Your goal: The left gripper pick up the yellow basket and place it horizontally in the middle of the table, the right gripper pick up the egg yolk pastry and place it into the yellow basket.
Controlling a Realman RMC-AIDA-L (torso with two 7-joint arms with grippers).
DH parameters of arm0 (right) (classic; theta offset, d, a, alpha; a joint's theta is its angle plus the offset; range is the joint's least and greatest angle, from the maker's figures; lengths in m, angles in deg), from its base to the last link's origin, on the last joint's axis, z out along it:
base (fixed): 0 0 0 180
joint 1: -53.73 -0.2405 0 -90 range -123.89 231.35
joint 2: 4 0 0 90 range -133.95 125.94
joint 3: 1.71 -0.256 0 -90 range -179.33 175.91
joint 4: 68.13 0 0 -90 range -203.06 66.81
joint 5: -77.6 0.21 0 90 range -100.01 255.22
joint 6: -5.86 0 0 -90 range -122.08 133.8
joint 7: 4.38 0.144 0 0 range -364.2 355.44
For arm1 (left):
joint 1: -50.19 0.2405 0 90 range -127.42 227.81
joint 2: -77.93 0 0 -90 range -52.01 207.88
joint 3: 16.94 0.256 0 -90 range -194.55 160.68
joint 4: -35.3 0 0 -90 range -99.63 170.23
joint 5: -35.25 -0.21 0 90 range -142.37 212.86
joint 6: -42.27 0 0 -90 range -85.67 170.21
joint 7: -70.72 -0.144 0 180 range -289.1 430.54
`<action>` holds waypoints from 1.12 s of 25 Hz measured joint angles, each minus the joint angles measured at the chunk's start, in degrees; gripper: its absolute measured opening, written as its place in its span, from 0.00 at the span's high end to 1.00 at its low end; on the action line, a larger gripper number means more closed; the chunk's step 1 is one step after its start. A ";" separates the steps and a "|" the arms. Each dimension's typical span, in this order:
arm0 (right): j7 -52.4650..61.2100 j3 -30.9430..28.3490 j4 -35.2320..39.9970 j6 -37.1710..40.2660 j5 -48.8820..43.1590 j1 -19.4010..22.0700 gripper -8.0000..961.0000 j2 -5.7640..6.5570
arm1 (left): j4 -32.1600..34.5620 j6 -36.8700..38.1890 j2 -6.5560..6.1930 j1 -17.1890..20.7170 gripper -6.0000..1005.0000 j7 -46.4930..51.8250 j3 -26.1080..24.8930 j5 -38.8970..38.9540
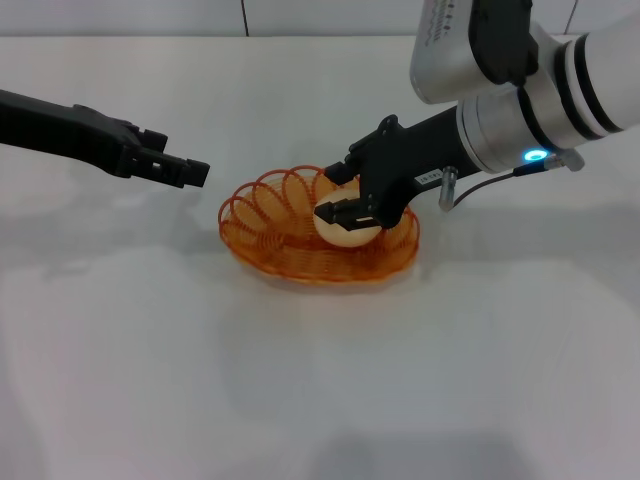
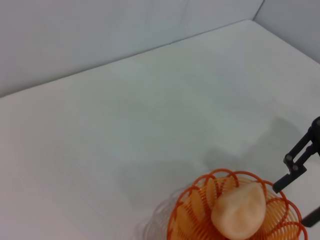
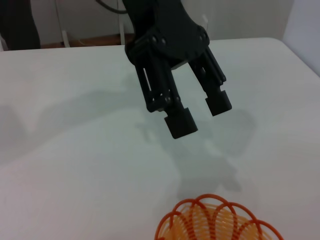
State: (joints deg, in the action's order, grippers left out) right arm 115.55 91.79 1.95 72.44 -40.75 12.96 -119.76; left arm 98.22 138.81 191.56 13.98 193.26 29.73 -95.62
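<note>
1. My right gripper [image 1: 350, 218] is down inside the yellow basket [image 1: 262, 222], toward its right half, fingers on either side of the egg yolk pastry [image 1: 342, 230].
2. Right jaws: opening, letting go of the pastry; in the head view the black fingers cross its top and flank. I can't tell whether the pastry already sits on the basket's base.
3. The left wrist view shows the pastry [image 2: 239, 210] inside the basket [image 2: 192, 212], with part of my right gripper's linkage [image 2: 299, 162] beside it at the picture's edge.
4. The basket sits on the table [image 1: 320, 380] roughly mid-table in the head view, long axis running left to right, looped rim up.
5. My left gripper [image 1: 188, 171] is off to the left of the basket, above the table, clear of the rim and touching nothing, pointing toward the basket.
6. Left jaws: open and empty. The right wrist view looks straight at that gripper [image 3: 201, 114], two black fingers with a visible gap between them, nothing in the gap.
7. The same view catches a slice of the basket rim [image 3: 210, 220] near the bottom edge, apart from the left gripper.
8. My right arm's silver-white section [image 1: 510, 115] with a lit ring comes in from the upper right of the head view.
</note>
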 joint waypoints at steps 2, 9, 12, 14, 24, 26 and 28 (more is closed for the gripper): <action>0.03 -0.09 0.30 -0.08 0.03 0.31 0.66 -0.03 | 0.00 -0.16 0.00 0.00 0.12 0.05 -0.06 0.05; 0.41 -2.65 2.32 1.13 0.17 2.50 0.51 0.21 | 0.30 -0.20 0.00 1.03 0.12 -0.26 -2.46 0.12; -0.64 -7.38 5.59 3.01 0.83 6.92 0.37 0.27 | 0.34 -0.29 -0.06 1.55 0.12 -0.58 -2.85 0.21; -2.32 -10.72 6.82 4.66 2.36 9.36 0.27 0.36 | 0.38 -0.31 -0.11 2.06 0.12 -0.86 -2.86 0.30; -12.25 -24.88 7.11 17.13 8.45 17.77 0.13 0.45 | 0.45 0.40 -0.10 3.93 0.12 -4.81 -4.54 2.12; -13.45 -24.94 7.24 18.44 8.48 18.44 0.13 0.45 | 0.45 0.66 -0.25 4.59 0.12 -5.91 -4.56 3.89; -13.99 -24.94 7.28 19.44 8.50 18.67 0.13 0.45 | 0.45 0.83 -0.35 5.19 0.12 -7.10 -4.57 5.57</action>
State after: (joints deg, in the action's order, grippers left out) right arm 101.57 66.85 9.23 91.87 -32.25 31.63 -119.32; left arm 98.67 139.64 191.21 19.17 186.16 25.16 -90.04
